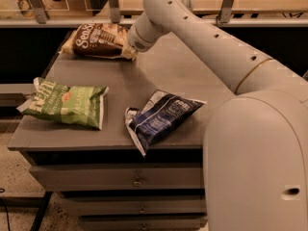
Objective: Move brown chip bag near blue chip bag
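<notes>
The brown chip bag (98, 40) lies flat at the far left corner of the grey table (163, 71), its white script lettering facing up. My gripper (129, 53) is low over the table at the bag's right end, touching or nearly touching it. The arm reaches in from the right and hides part of that end. The blue chip bag (161, 117) lies crumpled near the table's front edge, well apart from the brown bag and from the gripper.
A green chip bag (67, 104) lies at the front left of the table. Drawers (137, 181) sit under the tabletop. A rail with metal posts (113, 4) runs behind the table. My own large arm body (255, 153) fills the right side.
</notes>
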`<state>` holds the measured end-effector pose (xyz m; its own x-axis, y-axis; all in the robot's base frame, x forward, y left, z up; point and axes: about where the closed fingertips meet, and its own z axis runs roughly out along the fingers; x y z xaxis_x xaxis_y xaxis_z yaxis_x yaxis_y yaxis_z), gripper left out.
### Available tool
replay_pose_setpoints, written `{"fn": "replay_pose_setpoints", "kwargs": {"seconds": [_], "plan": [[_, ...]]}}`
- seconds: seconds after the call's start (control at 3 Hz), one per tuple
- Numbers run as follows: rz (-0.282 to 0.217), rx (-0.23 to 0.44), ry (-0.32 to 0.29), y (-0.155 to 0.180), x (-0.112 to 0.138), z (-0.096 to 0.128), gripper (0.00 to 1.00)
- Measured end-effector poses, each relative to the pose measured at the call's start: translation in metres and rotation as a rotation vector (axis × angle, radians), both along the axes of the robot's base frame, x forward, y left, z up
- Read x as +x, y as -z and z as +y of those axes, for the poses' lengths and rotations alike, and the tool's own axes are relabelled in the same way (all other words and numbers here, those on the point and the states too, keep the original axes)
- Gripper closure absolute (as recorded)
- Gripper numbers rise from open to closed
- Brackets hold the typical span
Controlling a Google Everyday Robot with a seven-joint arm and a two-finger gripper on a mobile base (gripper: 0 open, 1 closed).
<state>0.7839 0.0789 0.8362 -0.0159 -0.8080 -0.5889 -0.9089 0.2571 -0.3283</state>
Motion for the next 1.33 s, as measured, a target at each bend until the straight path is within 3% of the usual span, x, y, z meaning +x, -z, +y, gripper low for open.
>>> {"fn": "replay_pose_setpoints", "kwargs": {"seconds": [0.33,0.67,1.0,1.33], "plan": [[0.017,0.099,0.007,-0.014,0.004,-0.013,1.00],[0.033,0.176,0.046,-0.039,0.007,-0.047,1.00],[0.033,0.201,0.107,-0.062,0.003,-0.088,1.00],[0.030,0.184,0.191,-0.077,-0.008,-0.129,1.00]]}}
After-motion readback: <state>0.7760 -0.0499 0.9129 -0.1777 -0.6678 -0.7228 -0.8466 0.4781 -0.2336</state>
